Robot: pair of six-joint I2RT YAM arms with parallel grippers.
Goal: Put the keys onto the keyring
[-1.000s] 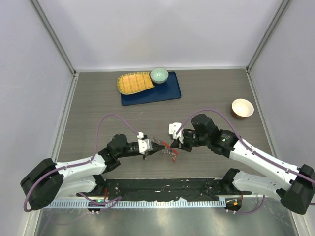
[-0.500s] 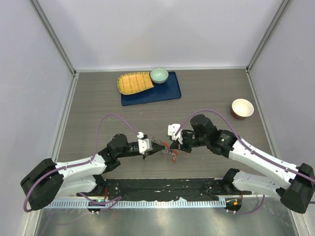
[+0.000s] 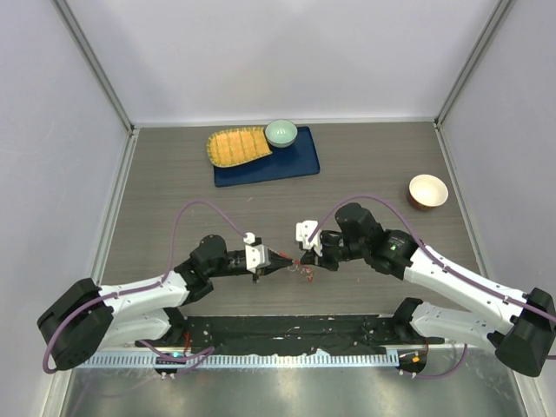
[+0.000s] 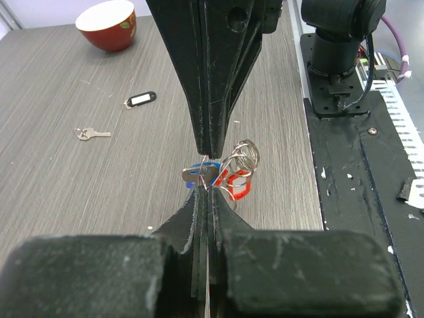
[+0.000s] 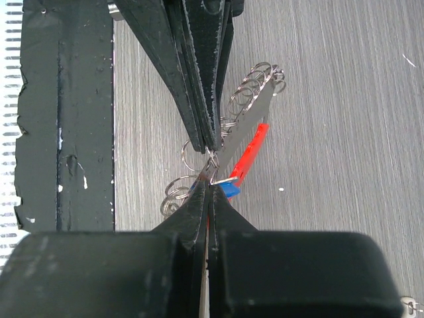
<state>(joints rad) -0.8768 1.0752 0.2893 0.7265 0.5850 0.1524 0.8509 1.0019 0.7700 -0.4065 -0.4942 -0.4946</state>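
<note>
Over the near middle of the tabletop (image 3: 174, 174), the right pincer (image 3: 306, 257) has come slightly left to meet the left pincer (image 3: 286, 258). Both are pressed together on the lifted keyring (image 4: 246, 154), with the blue key (image 5: 229, 190) at their tips. I think slow, small twisting is best, without loosening either grip.

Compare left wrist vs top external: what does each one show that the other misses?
Left wrist only: a bare silver key and a black tag lying on the table, plus the blue key head in the bundle. Top external only: the blue mat, woven tray and green bowl at the far end. Shared: left gripper and right gripper shut tip to tip on the keyring, and the red bowl.
</note>
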